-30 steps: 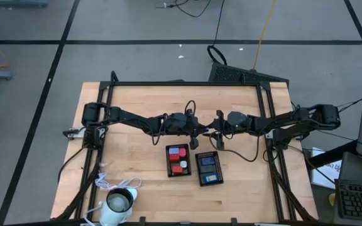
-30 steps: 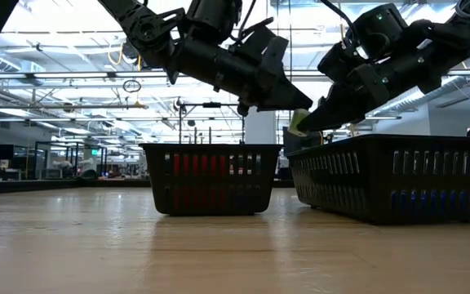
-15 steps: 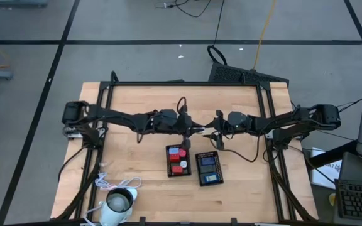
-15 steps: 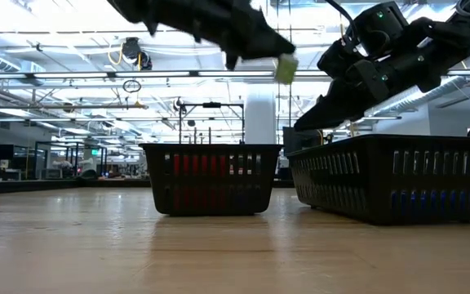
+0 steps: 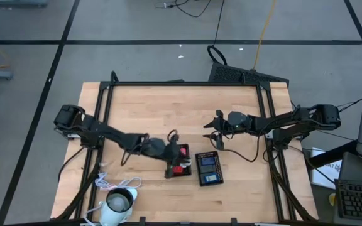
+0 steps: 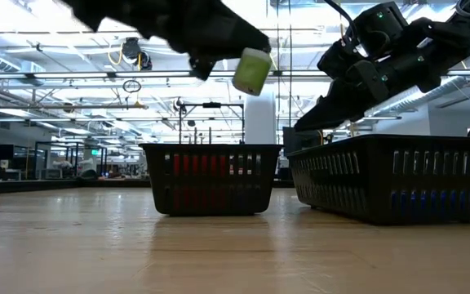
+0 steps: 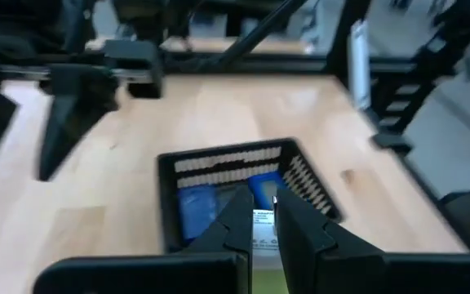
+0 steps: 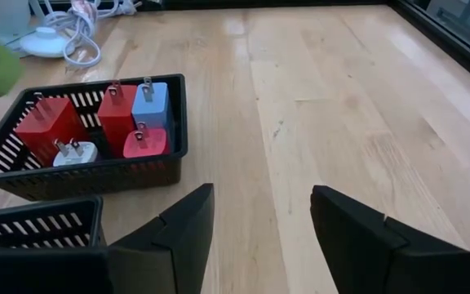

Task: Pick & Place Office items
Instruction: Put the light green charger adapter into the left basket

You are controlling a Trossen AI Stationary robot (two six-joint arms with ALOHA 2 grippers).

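Two black trays sit side by side toward the front edge of the table (image 5: 143,100), and that's where the action is. Nearest us, at the front-left corner, stands a white cup-like thing (image 5: 119,202) with its cord, well out of play. Next comes the blue tray (image 6: 398,184), dark and light blue blocks (image 7: 194,208) lying inside. Just beside it is the red tray (image 6: 210,180), holding red blocks (image 8: 43,122), a light blue block (image 8: 149,102) and a small white plug (image 8: 76,151).

Up above that red tray we have the left gripper (image 6: 233,59), pinched tight on a pale green block (image 6: 251,71), high in the air, clear of the rim. The grip looks to be right at the fingertips (not much bite, we'd say).

Farther back, toward the middle of the table, the right gripper (image 8: 261,194) hovers with fingers spread and nothing between them.

So what could go wrong? We reckon a release from this height could bounce the block off the packed pieces or the rim and out onto the table. A shallow pinch might also let it slip early. And whether green belongs with the reds, we can't tell.
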